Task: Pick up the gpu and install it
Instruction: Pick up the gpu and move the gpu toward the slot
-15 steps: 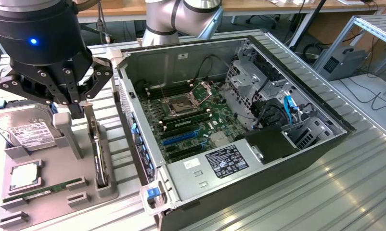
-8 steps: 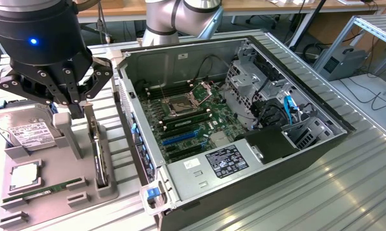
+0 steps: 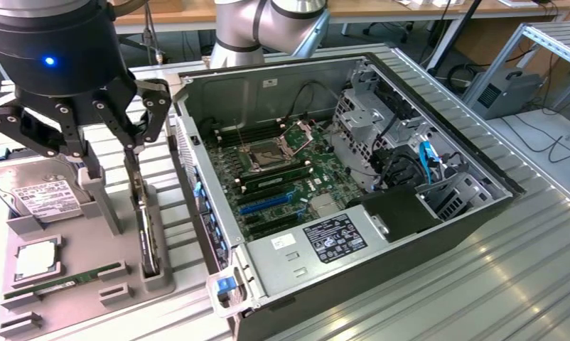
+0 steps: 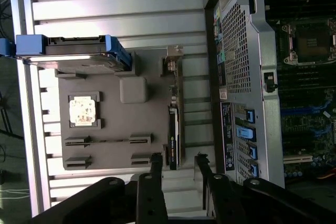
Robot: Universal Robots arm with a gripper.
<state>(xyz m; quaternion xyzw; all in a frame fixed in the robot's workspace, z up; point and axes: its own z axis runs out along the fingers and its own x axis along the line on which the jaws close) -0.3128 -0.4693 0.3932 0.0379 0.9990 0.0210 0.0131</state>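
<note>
Gpu (image 3: 148, 234) pickup is the step you are in: the card has not left its holder, and nothing sits yet in the blue expansion slots (image 3: 266, 204) of the motherboard (image 3: 290, 174).

Starting at the exterior view's left, the hard drive (image 3: 40, 195) stands at the far end of the grey tray (image 3: 81, 245), with a processor chip (image 3: 37, 257) and a memory stick (image 3: 62, 280) lying nearer the camera. Your gripper (image 3: 112, 167) hangs above this tray with its fingers spread and nothing between them. One finger is over the raised grey block, the other close to the card's upper end.

Just to the right, the gpu stands on edge in its slot along the tray's right side, beside the wall of the computer case (image 3: 389, 234). From the wrist view, the card (image 4: 174, 124) lines up with the gap between the fingers and runs lengthwise away from them, so the gripper (image 4: 178, 163) looks roughly centred over the thin edge.

Further right, the case lies open on the ribbed metal surface (image 3: 512, 284).

By my judgement, the grasp calls for a straight descent. Keep one finger on each flat face of the card and clear of the tray's posts, then close firmly, because so thin an edge could tilt or slip.
</note>
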